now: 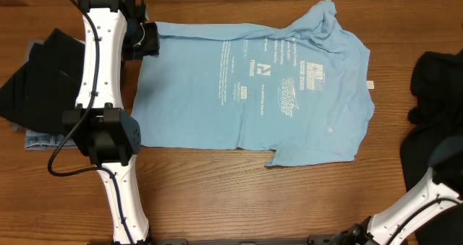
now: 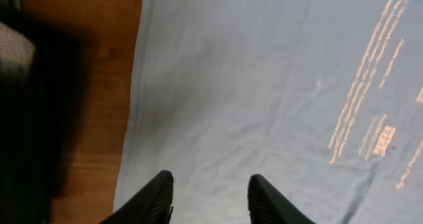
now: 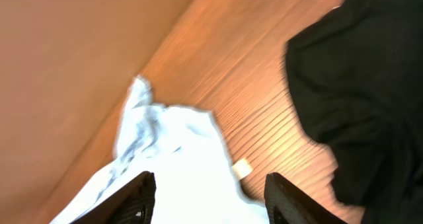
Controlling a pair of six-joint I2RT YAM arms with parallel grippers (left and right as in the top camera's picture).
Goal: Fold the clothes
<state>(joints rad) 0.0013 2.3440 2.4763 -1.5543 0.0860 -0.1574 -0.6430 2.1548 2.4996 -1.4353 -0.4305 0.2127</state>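
Note:
The light blue T-shirt [image 1: 289, 79] lies spread flat on the wooden table, pale lettering facing up, with one sleeve bunched at the top right. My left gripper [image 1: 145, 39] hovers over the shirt's far left corner. In the left wrist view its fingers [image 2: 208, 179] are open and empty well above the blue cloth [image 2: 264, 85], near the hem edge. My right gripper [image 3: 210, 178] is open and empty, high at the right of the table. It looks over the shirt's bunched edge [image 3: 165, 145] and a black garment [image 3: 363, 85].
A black garment [image 1: 43, 71] lies on folded denim [image 1: 43, 139] at the far left. More black cloth [image 1: 438, 79] is heaped at the right edge. A small white tag [image 1: 370, 85] lies by the shirt's right side. My right arm [image 1: 427, 194] enters at the bottom right.

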